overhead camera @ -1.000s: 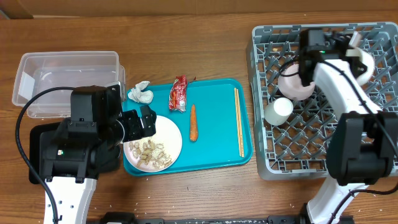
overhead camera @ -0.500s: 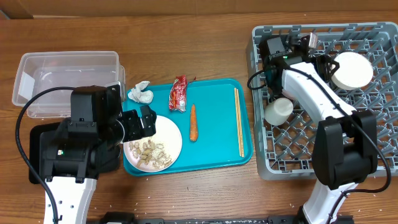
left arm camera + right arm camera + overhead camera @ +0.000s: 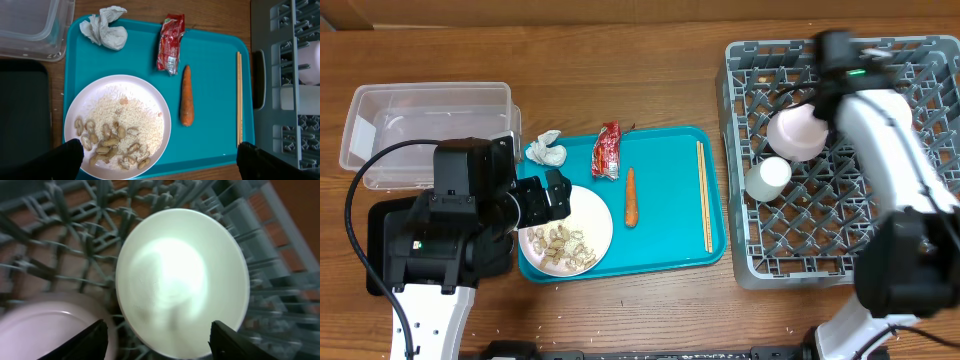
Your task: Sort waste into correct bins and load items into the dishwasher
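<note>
While right claw (image 3: 157, 332) gapes, bowl (image 3: 182, 280) just beneath

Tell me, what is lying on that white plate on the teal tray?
On the plate lies a layer of white rice-like grains, with beige peanuts in shells along the lower part. A dark pincer finger covers its lower-left edge, hiding anything there.

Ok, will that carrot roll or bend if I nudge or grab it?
Probably stiff: the carrot lies straight. Being round and tapered, it would likely roll in a curve on the smooth teal tray if pushed sideways. Its narrow tip may slip; gripping the thicker end looks safer.
</note>
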Robot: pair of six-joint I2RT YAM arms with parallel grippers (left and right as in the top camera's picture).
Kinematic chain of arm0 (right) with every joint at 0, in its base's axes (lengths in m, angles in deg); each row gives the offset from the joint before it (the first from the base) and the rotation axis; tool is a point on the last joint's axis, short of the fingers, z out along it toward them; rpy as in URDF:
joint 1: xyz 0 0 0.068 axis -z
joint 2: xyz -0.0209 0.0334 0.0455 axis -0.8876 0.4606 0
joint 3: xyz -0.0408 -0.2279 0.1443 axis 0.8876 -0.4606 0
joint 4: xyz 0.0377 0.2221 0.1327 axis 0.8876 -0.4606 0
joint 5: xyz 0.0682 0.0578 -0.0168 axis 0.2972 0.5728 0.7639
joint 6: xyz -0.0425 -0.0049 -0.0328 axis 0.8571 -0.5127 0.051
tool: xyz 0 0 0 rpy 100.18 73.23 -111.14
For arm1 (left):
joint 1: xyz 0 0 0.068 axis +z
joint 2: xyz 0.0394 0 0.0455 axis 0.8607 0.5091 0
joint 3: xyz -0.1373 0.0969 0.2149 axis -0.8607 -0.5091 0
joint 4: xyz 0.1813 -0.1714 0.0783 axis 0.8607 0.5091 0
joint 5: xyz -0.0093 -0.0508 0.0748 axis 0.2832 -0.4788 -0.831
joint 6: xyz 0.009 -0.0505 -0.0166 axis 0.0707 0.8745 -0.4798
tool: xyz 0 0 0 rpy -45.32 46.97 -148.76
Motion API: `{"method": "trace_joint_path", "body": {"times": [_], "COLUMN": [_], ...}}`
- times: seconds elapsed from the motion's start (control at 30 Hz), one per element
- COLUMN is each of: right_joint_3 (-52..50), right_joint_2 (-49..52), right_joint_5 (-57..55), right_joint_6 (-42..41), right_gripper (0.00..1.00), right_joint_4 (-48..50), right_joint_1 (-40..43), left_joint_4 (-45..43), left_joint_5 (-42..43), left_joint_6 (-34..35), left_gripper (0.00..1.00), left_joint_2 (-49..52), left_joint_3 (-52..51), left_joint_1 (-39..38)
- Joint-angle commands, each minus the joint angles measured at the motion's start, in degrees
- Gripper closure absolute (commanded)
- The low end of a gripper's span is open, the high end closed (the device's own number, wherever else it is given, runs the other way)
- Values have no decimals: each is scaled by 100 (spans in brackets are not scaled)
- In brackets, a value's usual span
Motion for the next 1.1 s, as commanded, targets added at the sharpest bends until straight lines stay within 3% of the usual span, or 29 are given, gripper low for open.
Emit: {"method": "trace_joint_path", "body": {"times": [0.0,0.23,0.4,0.63,0.77,0.83,1.07], "right_joint_3": [533,562,562,560,551,551,780], "right_joint_2": [-586,-507,-46,382,616,669,192], "right_joint_5": [2824,3670,3718,3711,3683,3609,2157], "right_joint_6": [-111,-302,-260,-216,-245,-284,-326], "right_gripper": [35,36,49,60,79,96,96], "right_joint_4": [39,-275,-577,-686,-774,-767,-769], "right_joint_1": [603,1974,2490,2507,2474,2474,2398], "left_joint_4": [-15,-15,-15,-15,-15,-15,-15], "left_joint_5": [-33,-33,-33,-33,-33,-33,-33], "left_joint_6": [-68,-68,-68,-68,-68,-68,-68], "left_gripper": [0,0,0,0,0,0,0], "left_joint_2": [28,26,26,26,28,26,28], "left_joint_3": [107,107,107,107,107,107,107], "left_joint_1": [31,31,31,31,31,31,31]}}
